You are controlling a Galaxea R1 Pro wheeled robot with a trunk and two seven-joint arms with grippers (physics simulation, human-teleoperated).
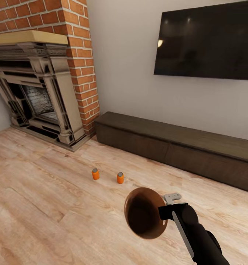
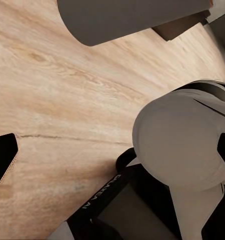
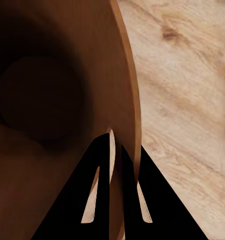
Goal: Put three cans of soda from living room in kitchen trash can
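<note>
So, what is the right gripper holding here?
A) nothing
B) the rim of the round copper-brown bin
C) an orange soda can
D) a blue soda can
B: the right gripper pinches the rim of the round copper-brown bin, one finger inside the wall and one outside.

Right arm (image 1: 202, 235) extended forward, right hand (image 3: 116, 150) pinched closed on the tash can (image 1: 144, 213) rim

Two soda cans (image 1: 95, 173) (image 1: 120, 177) stand before the low cabinet (image 1: 175, 147).

Head view overlooks floor (image 1: 46, 206); right wrist close on bin (image 3: 52, 100).
</note>
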